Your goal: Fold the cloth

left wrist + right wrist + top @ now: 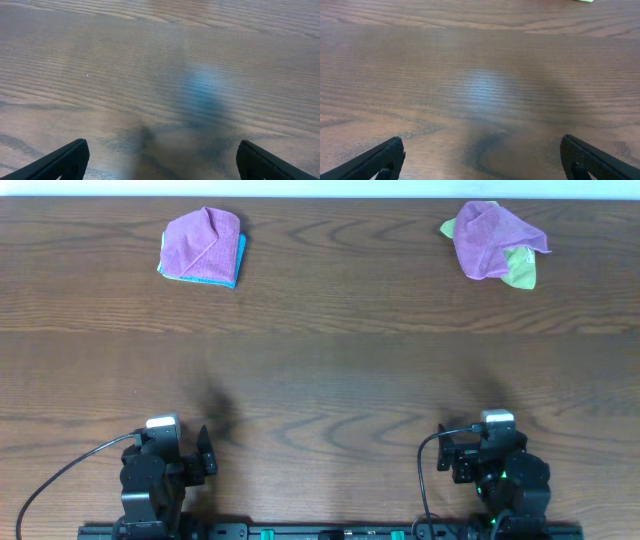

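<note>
Purple and rumpled, the cloth (487,238) lies at the far right of the wooden table (320,360), heaped loosely with one corner sticking out to the right. It rests on top of a lime-green cloth (521,272), which shows at the purple heap's lower right and upper left edges. A sliver of that green also appears at the top edge of the right wrist view.

At the far left of the table sits a folded purple cloth (200,240), roughly square. It lies on a blue cloth (224,277) that shows along its right and lower edges. The two piles are well apart, with bare wood between them.

Both arms are at the near edge of the table, well away from either pile. The left gripper (160,160) has its jaws spread wide, the two dark fingertips standing at the bottom corners of its wrist view with only wood grain between them. The right gripper (480,157) has its jaws equally wide apart over bare wood, holding nothing. Neither gripper touches any cloth.
</note>
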